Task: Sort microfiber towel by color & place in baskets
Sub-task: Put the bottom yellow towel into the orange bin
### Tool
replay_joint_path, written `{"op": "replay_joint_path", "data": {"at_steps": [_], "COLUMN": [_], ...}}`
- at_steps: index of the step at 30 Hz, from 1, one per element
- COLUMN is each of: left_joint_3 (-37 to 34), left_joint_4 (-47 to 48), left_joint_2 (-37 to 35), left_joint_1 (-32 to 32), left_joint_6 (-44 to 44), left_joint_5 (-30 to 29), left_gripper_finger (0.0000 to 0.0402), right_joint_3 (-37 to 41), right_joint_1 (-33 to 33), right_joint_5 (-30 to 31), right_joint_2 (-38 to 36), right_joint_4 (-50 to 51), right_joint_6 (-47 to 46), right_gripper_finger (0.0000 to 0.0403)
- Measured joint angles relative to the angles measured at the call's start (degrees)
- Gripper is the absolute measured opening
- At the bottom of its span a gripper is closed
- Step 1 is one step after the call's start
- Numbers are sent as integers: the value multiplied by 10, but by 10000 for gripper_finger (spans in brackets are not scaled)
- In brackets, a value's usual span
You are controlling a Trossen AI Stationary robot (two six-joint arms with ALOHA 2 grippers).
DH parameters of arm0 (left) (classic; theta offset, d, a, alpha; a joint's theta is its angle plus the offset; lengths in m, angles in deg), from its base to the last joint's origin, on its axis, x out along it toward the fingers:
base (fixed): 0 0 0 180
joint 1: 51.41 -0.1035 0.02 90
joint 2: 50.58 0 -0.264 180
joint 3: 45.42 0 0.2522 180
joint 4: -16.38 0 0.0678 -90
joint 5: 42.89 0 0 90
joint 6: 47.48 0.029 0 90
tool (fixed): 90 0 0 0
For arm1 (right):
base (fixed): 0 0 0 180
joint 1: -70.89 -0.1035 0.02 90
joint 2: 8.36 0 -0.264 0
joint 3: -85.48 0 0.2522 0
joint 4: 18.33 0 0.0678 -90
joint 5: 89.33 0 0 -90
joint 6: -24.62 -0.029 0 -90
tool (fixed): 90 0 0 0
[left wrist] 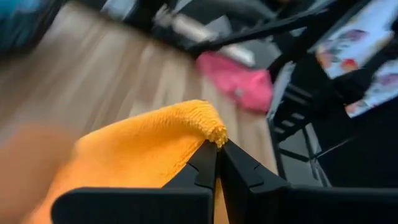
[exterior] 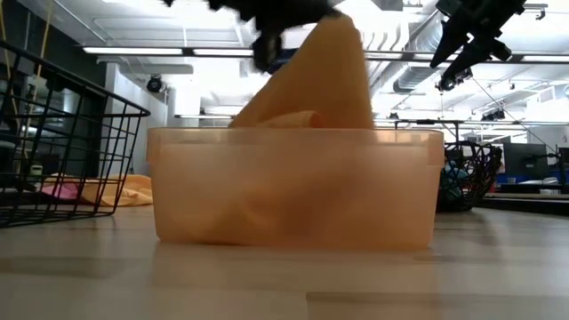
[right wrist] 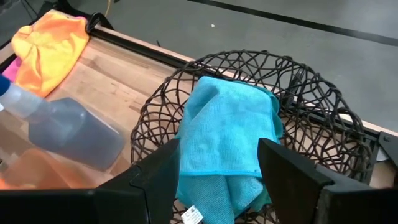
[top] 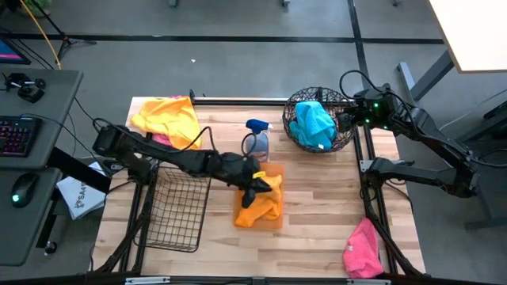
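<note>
1. Upper left of the high view: a loose orange towel point(top: 168, 117) lies on the table point(top: 317, 198), unsorted, above the black wire-grid basket point(top: 176, 212), which looks empty.
2. Centre: the left gripper point(top: 253, 184) is clenched on an orange towel point(top: 261, 202), holding it over the orange bin point(exterior: 293, 187). The step in hand is the drop; next, the jaws need to release.
3. Upper right: the right gripper point(right wrist: 214, 165) hovers half open above the round wire basket point(top: 320, 119), which holds a blue towel point(top: 311, 123).
4. Lower right: a pink towel point(top: 362, 247) waits.
</note>
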Motion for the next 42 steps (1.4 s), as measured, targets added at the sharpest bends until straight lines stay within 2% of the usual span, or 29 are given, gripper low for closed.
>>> {"op": "replay_joint_path", "data": {"at_steps": [4, 7, 18, 21, 26, 32, 37, 42], "left_joint_3": [36, 37, -103, -122, -108, -74, -43, 7], "left_joint_4": [-20, -17, -3, 9, 42, 64, 136, 211], "left_joint_2": [23, 27, 13, 23, 47, 54, 54, 55], "left_joint_1": [7, 11, 38, 37, 19, 6, -3, -7], "left_joint_6": [68, 70, -67, -96, -88, -37, 6, 55], "left_joint_5": [3, 3, -19, -20, -12, -12, -10, 18], "left_gripper_finger": [0, 0, 0, 0, 0, 3, 40, 119], "right_joint_3": [0, 0, 0, 0, 0, 0, 0, 0], "right_joint_1": [0, 0, 0, 0, 0, 0, 0, 0], "right_joint_5": [7, 12, 12, 12, 12, 11, 11, 11], "right_joint_2": [0, 0, 4, 9, 16, 18, 18, 18], "right_joint_4": [0, 0, 0, 0, 0, 0, 0, 0], "right_joint_6": [0, 0, -2, -3, -7, 1, 0, 0], "right_gripper_finger": [211, 211, 211, 211, 211, 211, 211, 211]}}
